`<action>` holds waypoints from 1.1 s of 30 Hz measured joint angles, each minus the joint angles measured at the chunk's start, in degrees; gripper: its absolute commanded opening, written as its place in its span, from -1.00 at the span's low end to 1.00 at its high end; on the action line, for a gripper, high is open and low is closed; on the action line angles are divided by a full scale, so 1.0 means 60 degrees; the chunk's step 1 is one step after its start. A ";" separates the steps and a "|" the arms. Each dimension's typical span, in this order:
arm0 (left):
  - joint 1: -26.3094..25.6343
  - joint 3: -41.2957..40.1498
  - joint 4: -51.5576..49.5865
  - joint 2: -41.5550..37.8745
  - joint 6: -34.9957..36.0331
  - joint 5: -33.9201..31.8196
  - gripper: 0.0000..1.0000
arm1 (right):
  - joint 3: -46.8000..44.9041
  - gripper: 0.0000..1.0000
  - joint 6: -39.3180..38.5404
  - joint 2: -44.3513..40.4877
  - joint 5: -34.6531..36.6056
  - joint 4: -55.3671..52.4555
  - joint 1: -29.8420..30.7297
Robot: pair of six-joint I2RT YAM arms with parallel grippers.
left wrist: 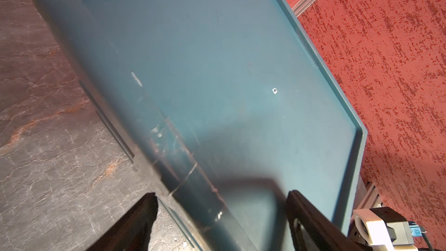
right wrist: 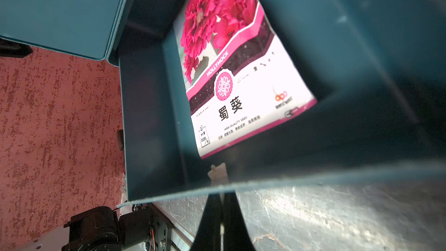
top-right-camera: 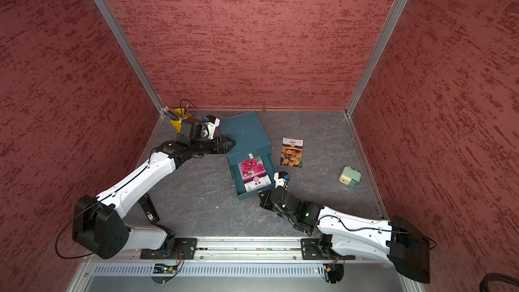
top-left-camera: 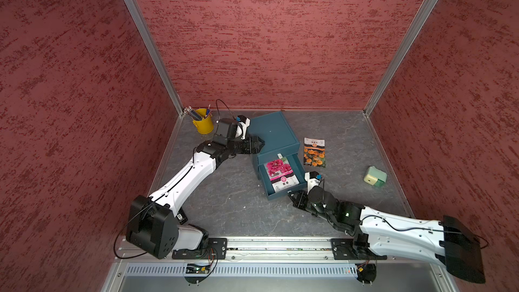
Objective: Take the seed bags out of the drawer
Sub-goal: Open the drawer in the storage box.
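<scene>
Right claw [top-left-camera: 292, 195] is pinched shut on the small white pull tab [right wrist: 218, 172] at the front of the drawer [top-left-camera: 262, 184], which stands pulled out of the teal cabinet [top-left-camera: 273, 133] toward the near side. Inside it the pink-flowered seed bag [top-left-camera: 281, 174] lies flat, face up. The orange-flowered seed bag [top-left-camera: 314, 152] lies on the desk [top-left-camera: 224, 200] just right of the cabinet, clear of the drawer. Left claw [top-left-camera: 259, 144] sits at the cabinet's left top edge with its jaws apart; I cannot tell whether they press on it. A yellow pencil bucket [top-left-camera: 203, 125] stands far left, a pale green sharpener [top-left-camera: 375, 176] well off to the right
</scene>
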 measured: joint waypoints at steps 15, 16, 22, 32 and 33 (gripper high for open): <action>-0.0004 0.0000 -0.0004 0.0000 0.0000 -0.0004 0.74 | 0.0004 -0.03 0.0033 0.0142 0.0018 -0.0484 0.0044; 0.0000 0.0000 0.0000 0.0000 0.0000 -0.0004 0.74 | 0.0025 0.03 0.0000 0.0106 0.0018 -0.0619 0.0044; -0.0004 0.0000 0.0000 0.0004 0.0000 -0.0004 0.75 | 0.0823 0.38 -0.0430 -0.0324 0.0018 -0.1865 0.0044; -0.0004 0.0000 0.0025 0.0011 -0.0007 0.0000 0.75 | 0.3537 0.97 -0.2007 -0.0368 -0.0208 -0.4390 -0.0452; -0.0004 0.0000 0.0025 0.0011 -0.0007 0.0000 0.75 | 0.3883 0.97 -0.2248 -0.0219 -0.0328 -0.4634 -0.0663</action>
